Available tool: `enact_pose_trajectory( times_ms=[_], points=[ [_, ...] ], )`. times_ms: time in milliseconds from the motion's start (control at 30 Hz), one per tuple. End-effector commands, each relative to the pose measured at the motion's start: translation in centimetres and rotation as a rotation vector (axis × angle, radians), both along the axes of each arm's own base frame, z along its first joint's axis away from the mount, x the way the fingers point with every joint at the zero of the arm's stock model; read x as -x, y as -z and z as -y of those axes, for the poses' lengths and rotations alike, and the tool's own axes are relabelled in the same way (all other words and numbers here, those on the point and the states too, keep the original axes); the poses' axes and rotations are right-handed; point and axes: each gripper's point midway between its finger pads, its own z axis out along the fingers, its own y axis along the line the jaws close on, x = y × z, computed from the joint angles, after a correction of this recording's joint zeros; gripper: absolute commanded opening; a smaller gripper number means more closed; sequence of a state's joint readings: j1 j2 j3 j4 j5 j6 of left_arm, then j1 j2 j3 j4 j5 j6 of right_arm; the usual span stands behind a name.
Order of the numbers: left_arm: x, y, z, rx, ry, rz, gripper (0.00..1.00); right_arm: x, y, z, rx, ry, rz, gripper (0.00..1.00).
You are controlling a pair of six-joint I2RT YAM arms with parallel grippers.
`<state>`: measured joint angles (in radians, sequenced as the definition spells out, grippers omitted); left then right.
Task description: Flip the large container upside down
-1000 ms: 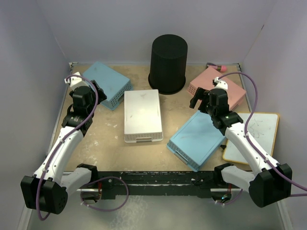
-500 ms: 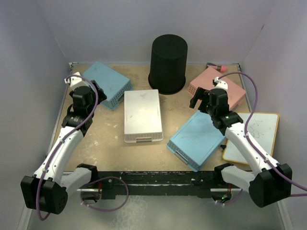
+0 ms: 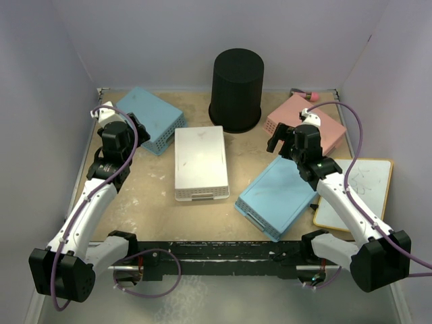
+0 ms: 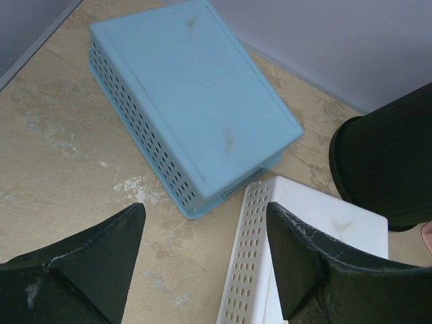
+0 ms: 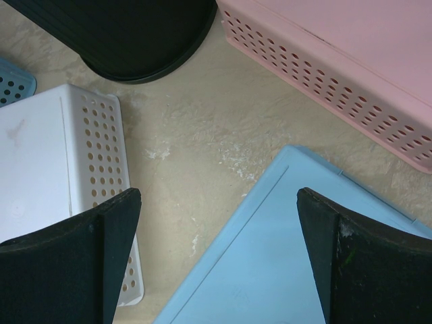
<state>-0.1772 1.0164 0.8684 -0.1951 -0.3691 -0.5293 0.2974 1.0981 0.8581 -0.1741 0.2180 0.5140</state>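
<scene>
Left gripper (image 4: 204, 212), jaws spread and empty, hovers near one blue basket (image 3: 154, 118) at 10 o'clock. One white basket (image 3: 200, 162) lies at centre. The large container (image 3: 236, 88) stands at 12 o'clock, wide rim down. A second blue basket (image 3: 278, 194) lies at 4 o'clock and one pink basket (image 3: 290, 111) at 2. Right gripper (image 5: 217, 196) is likewise agape. All five containers sit bottom-up, interiors hidden.

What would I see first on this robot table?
The tall black bin at the back, towering over everything, wide end down on the table. Before it lie a white basket in the middle and a pink basket on the right. The left gripper and right gripper hang open, empty.
</scene>
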Motion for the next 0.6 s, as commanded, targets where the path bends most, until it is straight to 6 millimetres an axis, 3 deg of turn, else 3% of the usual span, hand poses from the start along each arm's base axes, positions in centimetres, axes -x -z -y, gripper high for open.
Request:
enact_pose_trajectory(
  times_ms=[0,567],
  points=[
    [-0.2,-1.6,0.1,-0.008,0.016,0.061,0.70,-0.3,-1.4,-0.1,-0.026,0.010,0.053,1.00],
    [-0.7,-1.9,1.3,0.008,0.079,0.076,0.70,-0.4,-1.5,-0.3,-0.037,0.005,0.056,1.00]
  ],
)
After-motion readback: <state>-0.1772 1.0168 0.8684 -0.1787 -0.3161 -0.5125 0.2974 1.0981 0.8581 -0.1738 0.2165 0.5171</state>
